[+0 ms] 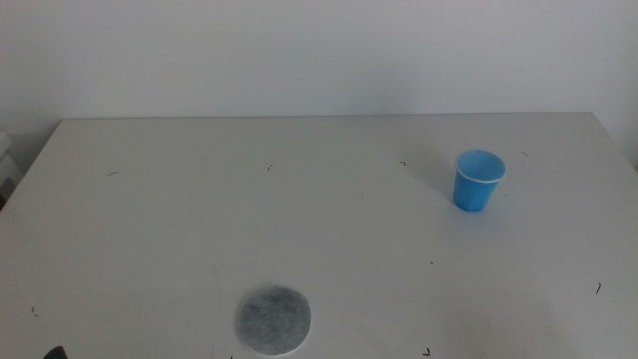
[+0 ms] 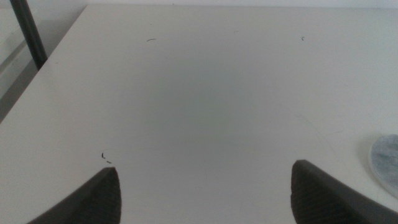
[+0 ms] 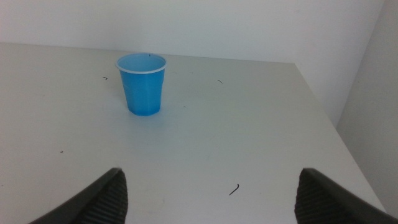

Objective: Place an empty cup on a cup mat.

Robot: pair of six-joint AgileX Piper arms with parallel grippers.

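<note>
The blue cup (image 1: 478, 180) stands upright and empty on the white table, at the right and towards the back. It also shows in the right wrist view (image 3: 142, 83), well ahead of my right gripper (image 3: 210, 198), which is open and empty. The grey cup mat (image 1: 273, 320) lies flat near the front edge, left of centre, far from the cup. Its edge shows in the left wrist view (image 2: 387, 163), beside my left gripper (image 2: 205, 194), which is open and empty. Only a dark tip (image 1: 52, 352) shows at the middle view's bottom edge; the right arm is out of that view.
The white table (image 1: 299, 219) carries a few small dark specks. A wall stands behind its back edge. A dark post (image 2: 28, 34) stands off the table's edge in the left wrist view. The table's right edge (image 3: 329, 118) runs beside the cup.
</note>
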